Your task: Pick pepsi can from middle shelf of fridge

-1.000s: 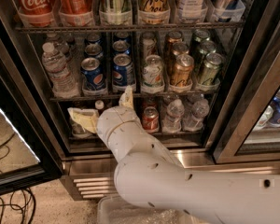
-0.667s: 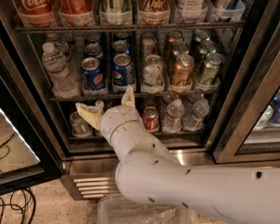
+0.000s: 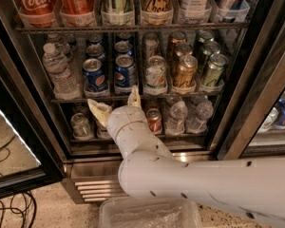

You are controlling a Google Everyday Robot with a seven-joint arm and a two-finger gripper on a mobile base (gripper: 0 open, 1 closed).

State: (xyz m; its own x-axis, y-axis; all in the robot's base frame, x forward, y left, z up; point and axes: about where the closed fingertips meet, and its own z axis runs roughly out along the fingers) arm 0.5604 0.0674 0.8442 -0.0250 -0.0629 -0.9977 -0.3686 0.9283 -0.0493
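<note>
The fridge (image 3: pixel 256 103) stands open with its black frame around wire racks. On the middle shelf (image 3: pixel 175 95) two rows of blue pepsi cans sit left of centre; the front ones are the left can (image 3: pixel 94 75) and the right can (image 3: pixel 125 71). My gripper (image 3: pixel 116 100) is open, its two pale fingers spread just below the shelf's front edge, under these two front cans. One fingertip (image 3: pixel 98 108) points left, the other (image 3: pixel 134 97) points up. It holds nothing.
A water bottle (image 3: pixel 58 70) stands left of the pepsi cans. White-green cans (image 3: pixel 156 73), gold cans (image 3: pixel 185 70) and green cans (image 3: pixel 213 69) fill the shelf's right. Coca-Cola cans (image 3: pixel 34 1) are above. Small bottles and a red can (image 3: pixel 154 120) sit below. Cables (image 3: pixel 9 208) lie on the floor.
My gripper has stayed at about the same height and shifted slightly right. The cans have not moved.
</note>
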